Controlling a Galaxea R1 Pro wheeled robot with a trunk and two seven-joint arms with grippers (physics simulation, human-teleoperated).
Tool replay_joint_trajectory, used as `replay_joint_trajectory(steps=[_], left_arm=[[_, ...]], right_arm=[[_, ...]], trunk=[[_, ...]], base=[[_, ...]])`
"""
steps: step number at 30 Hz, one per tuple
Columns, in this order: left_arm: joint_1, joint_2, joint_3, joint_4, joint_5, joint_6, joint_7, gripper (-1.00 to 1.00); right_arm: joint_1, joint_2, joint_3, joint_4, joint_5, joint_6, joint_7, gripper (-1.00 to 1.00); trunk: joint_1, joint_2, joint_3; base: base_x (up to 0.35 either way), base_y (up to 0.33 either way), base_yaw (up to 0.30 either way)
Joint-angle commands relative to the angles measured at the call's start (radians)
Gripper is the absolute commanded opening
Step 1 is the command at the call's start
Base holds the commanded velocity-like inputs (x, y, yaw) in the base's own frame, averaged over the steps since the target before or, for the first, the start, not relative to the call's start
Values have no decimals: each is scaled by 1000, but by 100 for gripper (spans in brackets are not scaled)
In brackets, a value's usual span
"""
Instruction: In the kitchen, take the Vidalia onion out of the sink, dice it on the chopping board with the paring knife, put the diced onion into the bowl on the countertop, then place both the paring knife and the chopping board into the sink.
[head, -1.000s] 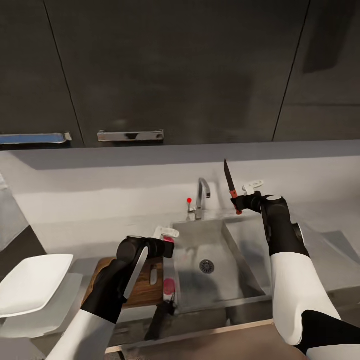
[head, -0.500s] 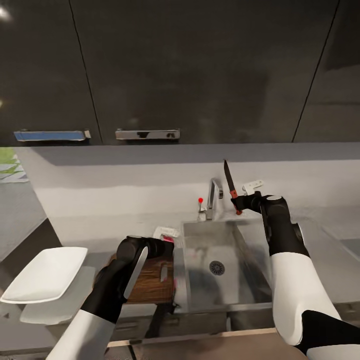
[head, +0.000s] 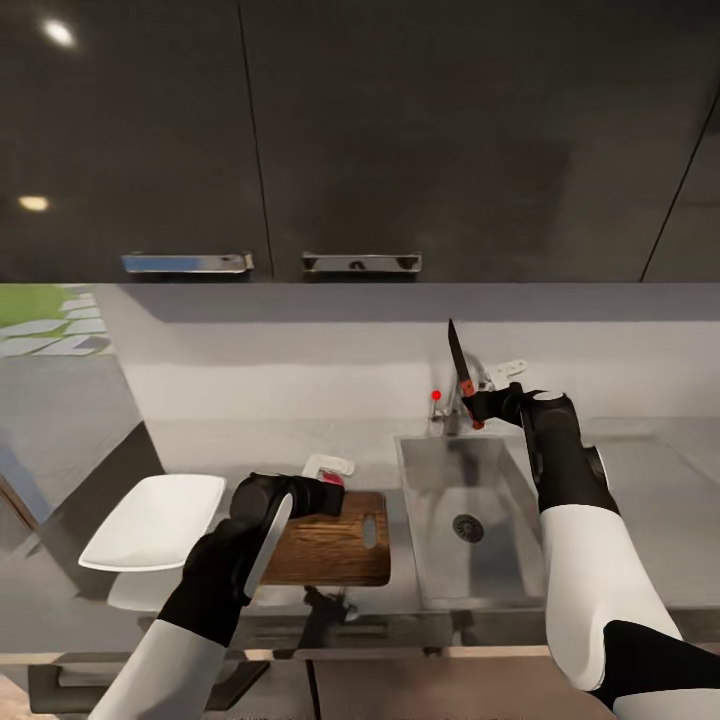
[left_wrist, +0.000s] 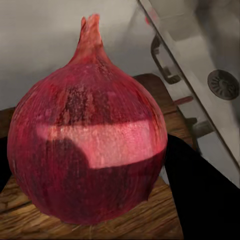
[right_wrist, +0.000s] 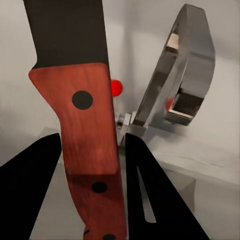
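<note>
One onion (left_wrist: 87, 145), one knife (head: 460, 366), one bowl (head: 150, 520).

white upper arms, black forearms — seemingly glossy

bowl (head: 150, 520): on the countertop (head: 250, 440), left of the chopping board (head: 330, 550)
chopping board: just left of the sink (head: 470, 520)
onion (left_wrist: 87, 150): over the middle of the board's back edge
paring knife (head: 460, 370): above the sink, before the faucet (right_wrist: 177, 85)

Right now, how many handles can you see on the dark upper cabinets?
2. One cabinet handle sits left of the door seam on the dark upper cabinets; the other cabinet handle sits right of it, above the chopping board. Others may lie outside the frame.
</note>
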Motion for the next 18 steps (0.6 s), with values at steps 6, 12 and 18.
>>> replay_joint_trajectory(steps=[6,12,18], left_arm=[[-1,9,1,0,3,3,-2,-100],[-1,31,3,4,3,-4,-9,-100],[-1,46,2,35,3,-65,-12,-100]], right_arm=[[-1,1,-4,-1,10,1,10,-100],[-1,1,-3,-1,10,1,10,-100],[-1,1,-2,-1,10,1,10,-100]], trunk=[[1,-2,-3],[1,-2,-3],[1,-2,-3]], base=[[-8,13,7],[0,0,0],[0,0,0]])
